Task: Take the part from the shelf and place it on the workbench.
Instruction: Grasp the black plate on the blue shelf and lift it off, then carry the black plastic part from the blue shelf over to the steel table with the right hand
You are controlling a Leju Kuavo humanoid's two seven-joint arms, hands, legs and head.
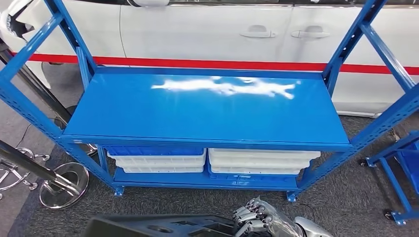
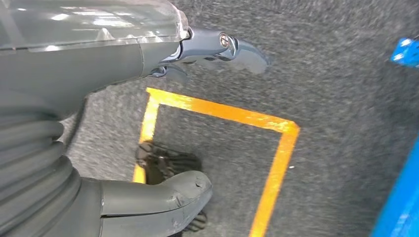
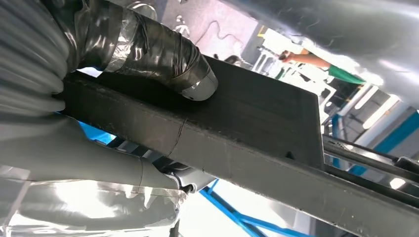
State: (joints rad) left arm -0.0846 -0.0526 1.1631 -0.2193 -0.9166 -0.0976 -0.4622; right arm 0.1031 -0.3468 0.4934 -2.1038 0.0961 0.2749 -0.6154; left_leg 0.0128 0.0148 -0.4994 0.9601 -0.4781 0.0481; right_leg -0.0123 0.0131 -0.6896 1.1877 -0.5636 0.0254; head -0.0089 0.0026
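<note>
The part [image 1: 158, 227] is a flat black moulded piece with recesses, low at the front edge of the head view. My right hand [image 1: 259, 217] grips its right end, fingers curled over the top. In the right wrist view the thumb [image 3: 168, 59] presses on one face of the black part [image 3: 247, 128] and the fingers wrap under it. The blue metal workbench [image 1: 207, 108] stands straight ahead, its glossy top bare. My left hand [image 2: 99, 64] hangs over the grey carpet, fingers apart, holding nothing.
White trays [image 1: 262, 162] and a blue crate [image 1: 155, 151] sit on the lower blue shelf. A white car [image 1: 222, 29] stands behind. Chrome stool bases [image 1: 64, 185] are at left, a blue cart [image 1: 400, 173] at right. Yellow tape [image 2: 222, 112] marks the floor. A person's arm [image 3: 306, 59] shows far off.
</note>
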